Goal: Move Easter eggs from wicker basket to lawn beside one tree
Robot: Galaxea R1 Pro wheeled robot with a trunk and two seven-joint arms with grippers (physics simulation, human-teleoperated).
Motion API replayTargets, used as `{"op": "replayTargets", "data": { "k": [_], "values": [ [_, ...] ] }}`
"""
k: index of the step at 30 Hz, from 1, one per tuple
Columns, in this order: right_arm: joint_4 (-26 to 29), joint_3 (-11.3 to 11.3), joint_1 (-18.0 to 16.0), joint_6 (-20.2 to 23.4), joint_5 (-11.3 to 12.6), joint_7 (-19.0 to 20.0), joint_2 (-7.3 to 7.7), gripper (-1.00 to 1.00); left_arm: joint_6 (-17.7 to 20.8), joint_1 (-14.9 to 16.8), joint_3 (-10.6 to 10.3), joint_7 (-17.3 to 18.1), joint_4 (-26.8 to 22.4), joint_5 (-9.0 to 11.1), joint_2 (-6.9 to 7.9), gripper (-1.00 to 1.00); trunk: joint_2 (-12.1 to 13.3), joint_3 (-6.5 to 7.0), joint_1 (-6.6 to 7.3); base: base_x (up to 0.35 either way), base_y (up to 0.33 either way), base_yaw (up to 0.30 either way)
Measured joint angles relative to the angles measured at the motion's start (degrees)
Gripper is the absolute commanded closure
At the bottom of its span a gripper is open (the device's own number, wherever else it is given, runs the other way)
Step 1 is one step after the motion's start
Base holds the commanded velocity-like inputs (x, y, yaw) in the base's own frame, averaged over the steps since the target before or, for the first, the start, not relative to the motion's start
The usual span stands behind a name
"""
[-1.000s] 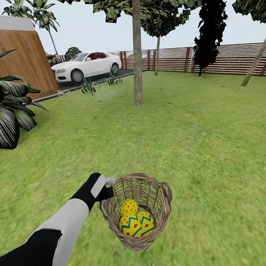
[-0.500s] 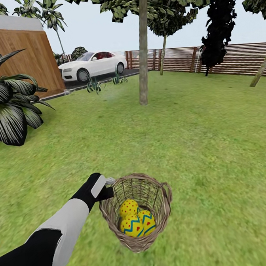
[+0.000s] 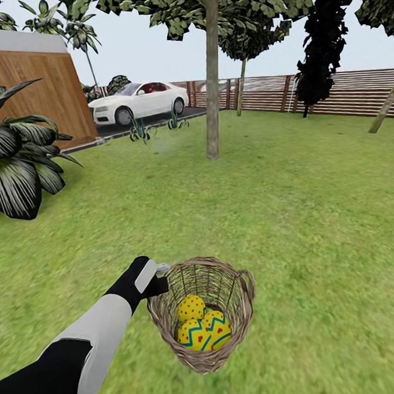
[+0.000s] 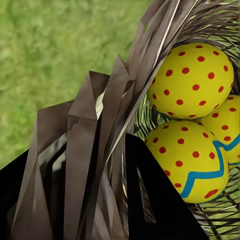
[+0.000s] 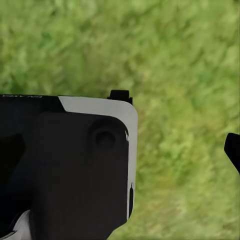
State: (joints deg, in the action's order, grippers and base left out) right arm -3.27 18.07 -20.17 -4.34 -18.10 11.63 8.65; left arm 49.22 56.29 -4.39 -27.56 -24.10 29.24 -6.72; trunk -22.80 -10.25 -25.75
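Since 1 second ago the view has turned a little left and tilted up. The left hand (image 3: pixel 158 276) is pinched on the basket (image 3: pixel 239 300) rim; 3 eggs (image 3: pixel 203 331) lie inside, beside the hand. Carrying is judged underway; a set-down near the trunk is needed next.

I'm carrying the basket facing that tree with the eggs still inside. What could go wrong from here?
1. The left gripper clamps only the rim of the brown woven-twig basket; the hanging load could swing or slip from the fingers.
2. The three yellow red-dotted eggs lie loose, stacked; a jolt or tilt might spill one onto the green lawn, far from the grey-brown tree trunk.
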Motion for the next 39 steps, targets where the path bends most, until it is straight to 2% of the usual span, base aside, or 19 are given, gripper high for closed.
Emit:
{"op": "replayTargets", "data": {
  "k": [28, 39],
  "values": [
    [-0.09, 0.0, 0.02, 0.0, 0.03, 0.0, 0.0, -1.0, 0.0, 0.0, 0.0, 0.0, 0.0, 0.01, 0.0, 1.0, 0.01, 2.47, 0.0, 0.0, 0.0, 0.0],
    [-0.04, 0.0, 0.02, 0.1, -0.46, -0.11, 0.09, -1.0, 0.02, -0.01, -0.03, 0.0, 0.01, 0.01, 0.0, 1.0, 0.01, 2.52, 0.0, 0.0, 0.0, 0.0]
  ]
}}
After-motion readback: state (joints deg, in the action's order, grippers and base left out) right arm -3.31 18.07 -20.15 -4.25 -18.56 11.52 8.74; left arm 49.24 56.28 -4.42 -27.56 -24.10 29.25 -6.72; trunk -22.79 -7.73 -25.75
